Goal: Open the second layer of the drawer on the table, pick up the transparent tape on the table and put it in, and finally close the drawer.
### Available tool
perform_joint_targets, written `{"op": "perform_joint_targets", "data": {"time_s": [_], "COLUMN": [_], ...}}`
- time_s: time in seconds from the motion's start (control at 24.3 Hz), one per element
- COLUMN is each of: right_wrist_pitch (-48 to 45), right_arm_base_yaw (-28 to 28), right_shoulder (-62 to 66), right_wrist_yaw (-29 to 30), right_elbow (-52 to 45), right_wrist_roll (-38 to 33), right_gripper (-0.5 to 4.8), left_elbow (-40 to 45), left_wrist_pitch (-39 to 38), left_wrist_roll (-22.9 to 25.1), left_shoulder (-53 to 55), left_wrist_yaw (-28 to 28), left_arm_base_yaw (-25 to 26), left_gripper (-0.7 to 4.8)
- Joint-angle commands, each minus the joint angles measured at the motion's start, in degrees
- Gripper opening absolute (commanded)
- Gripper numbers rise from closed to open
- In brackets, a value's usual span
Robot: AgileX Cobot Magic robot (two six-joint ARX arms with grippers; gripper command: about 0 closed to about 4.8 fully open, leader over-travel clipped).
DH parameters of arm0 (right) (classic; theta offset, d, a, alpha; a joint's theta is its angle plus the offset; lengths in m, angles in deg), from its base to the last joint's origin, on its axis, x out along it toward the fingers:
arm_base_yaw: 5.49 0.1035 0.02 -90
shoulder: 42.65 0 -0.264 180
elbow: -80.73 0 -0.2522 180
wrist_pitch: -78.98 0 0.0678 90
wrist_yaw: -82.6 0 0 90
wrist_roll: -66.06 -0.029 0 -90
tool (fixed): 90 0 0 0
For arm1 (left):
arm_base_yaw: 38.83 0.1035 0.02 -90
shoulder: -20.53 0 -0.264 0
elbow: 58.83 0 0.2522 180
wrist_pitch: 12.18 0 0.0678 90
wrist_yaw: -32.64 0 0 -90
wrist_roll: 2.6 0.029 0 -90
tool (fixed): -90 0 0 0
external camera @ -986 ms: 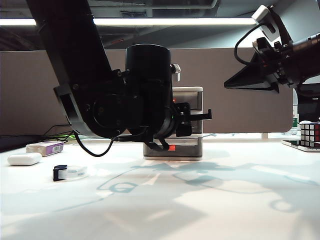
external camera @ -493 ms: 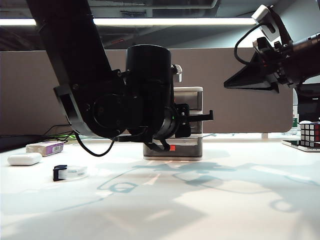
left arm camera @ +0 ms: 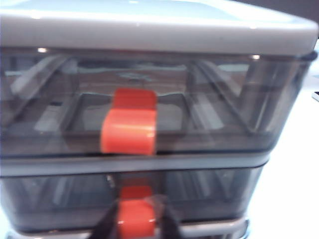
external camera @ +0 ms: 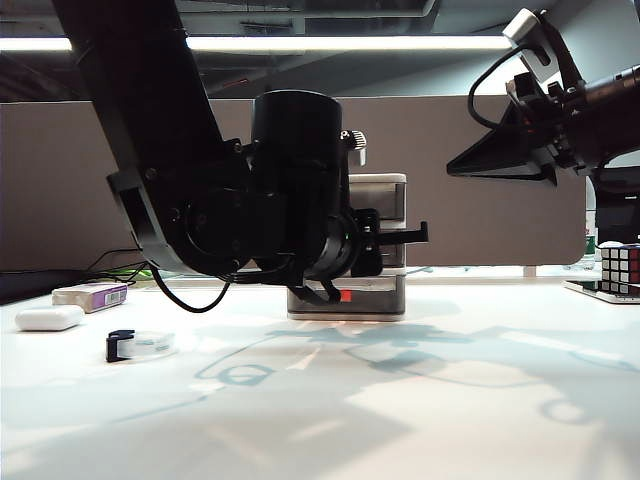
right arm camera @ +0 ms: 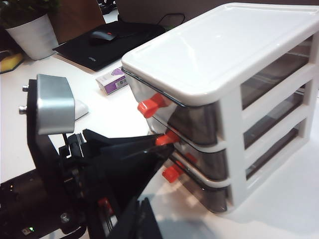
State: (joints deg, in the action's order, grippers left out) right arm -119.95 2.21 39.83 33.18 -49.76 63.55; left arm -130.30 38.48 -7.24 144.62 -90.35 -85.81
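The drawer (external camera: 375, 245) stands toward the back edge of the table (external camera: 420, 400), near the middle, with all three tiers shut. The left gripper (left arm camera: 134, 224) is seen at the front of the second layer (left arm camera: 65, 194), its two fingers flanking the small red-orange tab (left arm camera: 135, 215) and close against its sides; whether the tab is actually pinched yet cannot be told. The right gripper (right arm camera: 144, 221) is held up in the air off to the right of the drawer, well clear of it, with nothing in it, and its jaws are together. The transparent tape (external camera: 142, 345) lies near the left edge of the table, in front of a white oval case (external camera: 48, 318) and a purple-and-white box (external camera: 92, 296). The tab is judged small, stiff and smooth, so it is best taken squarely across its sides and pulled straight out. The unit looks light and may be dragged forward along with the tier. The tape is likely light and rigid, best gripped across its ring wall away from the black cutter (external camera: 119, 345).
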Motion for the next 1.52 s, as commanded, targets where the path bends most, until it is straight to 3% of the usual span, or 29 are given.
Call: {"op": "perform_joint_targets", "data": {"time_s": [0.04, 0.25, 0.49, 0.86, 1.52], "right_wrist_pitch": [-0.96, -1.01, -3.48, 1.42, -0.57], "right_arm_base_yaw": [0.07, 0.90, 3.08, 4.04, 6.95], "right_shoulder": [-0.17, -0.17, 0.90, 12.02, 17.49], "right_wrist_yaw": [0.28, 0.24, -3.63, -0.35, -1.95], "right_elbow": [0.26, 0.26, 0.79, 14.01, 16.68], "right_wrist_roll": [0.20, 0.24, 2.86, 1.86, 2.78], "right_gripper": [-0.04, -0.04, -0.04, -0.04, -0.04], "left_elbow": [-0.09, -0.09, -0.04, -0.02, 0.00], "left_wrist_pitch": [-0.15, -0.57, -0.68, -2.97, -3.10], "left_wrist_roll": [0.13, 0.13, 0.11, -0.09, -0.04], "left_shoulder": [-0.31, -0.31, -0.31, -0.33, -0.33], "left_wrist_yaw": [0.76, 0.72, 0.70, 0.72, 0.76], "left_arm_base_yaw": [0.13, 0.72, 0.72, 0.70, 0.70], "left_gripper": [0.32, -0.08, -0.06, -0.06, -0.06]}}
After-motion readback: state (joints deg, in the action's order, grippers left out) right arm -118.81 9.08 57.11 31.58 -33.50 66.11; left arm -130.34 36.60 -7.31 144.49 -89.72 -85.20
